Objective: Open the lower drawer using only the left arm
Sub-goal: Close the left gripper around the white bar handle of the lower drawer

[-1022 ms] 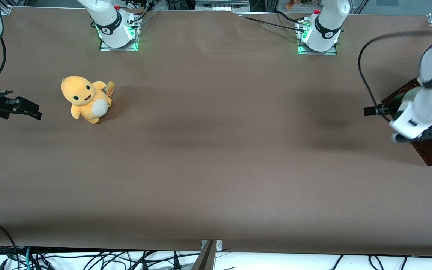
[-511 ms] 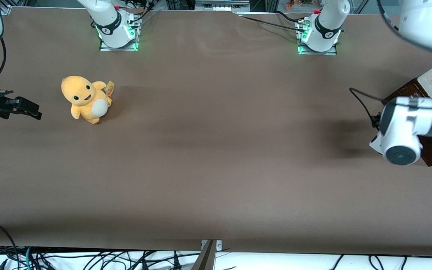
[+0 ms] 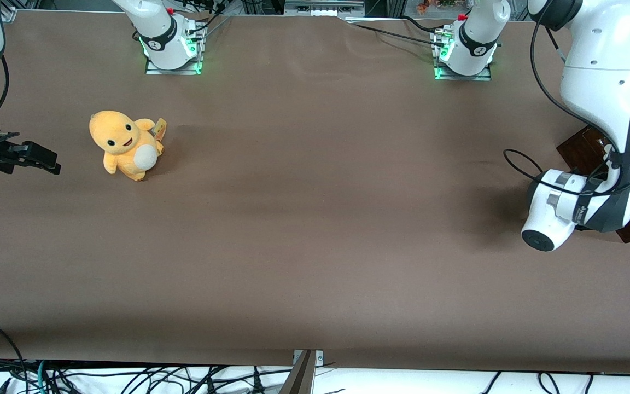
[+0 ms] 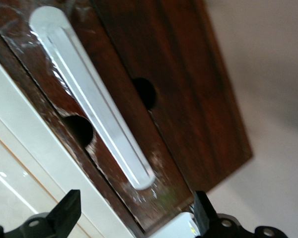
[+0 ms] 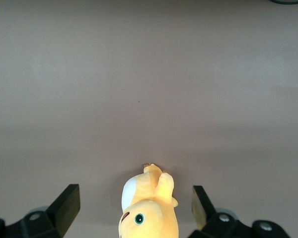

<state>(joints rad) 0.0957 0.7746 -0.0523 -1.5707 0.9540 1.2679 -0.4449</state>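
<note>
Surface [image 3: 315, 219]: brown.
End effector [image 4: 134, 218]: spread wide, empty, facing your drawer [image 4: 188, 99].
Next: close on handle [image 4: 92, 94], pull.

Lower drawer [image 4: 188, 94] dark glossy wood; handle [image 4: 92, 94] smooth white; table [image 3: 315, 219] matt brown.
</note>
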